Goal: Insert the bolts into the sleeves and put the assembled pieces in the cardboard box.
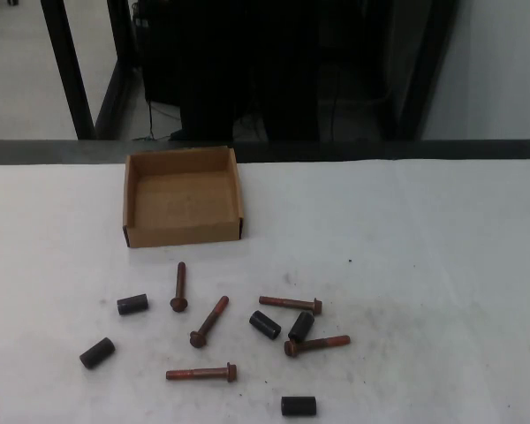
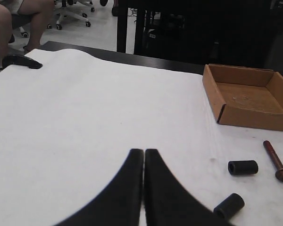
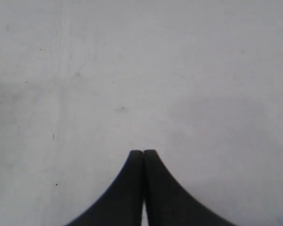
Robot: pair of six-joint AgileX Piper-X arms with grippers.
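Though white from edge to edge, carries grey smudges and dark specks across the bench cover (image 1: 442, 265), thickest in the lower middle of the high view. Nearest the bottom edge, right of centre: a lone sleeve (image 1: 298, 406), black, lying on its side. Next up, a crosswise bolt (image 1: 201, 374), rust-red, and a left sleeve (image 1: 96, 352) well apart toward the lower left. Then, clustered at centre, a right bolt (image 1: 316, 344) with its head just beside a tilted sleeve (image 1: 300, 326), a middle sleeve (image 1: 265, 324) near that, and a slanted bolt (image 1: 209, 321). Beyond these, a level bolt (image 1: 290, 304), a far sleeve (image 1: 132, 304) and a lengthwise bolt (image 1: 179, 286), all lying loose. Farther up, left of centre: the cardboard box (image 1: 182, 231), open-topped, showing its bare brown floor. Past the dark back edge (image 1: 353, 150) of the bench, black posts (image 1: 66, 66) and pale floor. Seen in the left wrist view, the left gripper (image 2: 144, 153): black fingers pressed together, holding nothing, above plain cover, with a black curved piece (image 2: 21, 61) at the far edge. Same for the right gripper (image 3: 143, 153): fingers closed tip to tip, clamping nothing, over smudged white cover.
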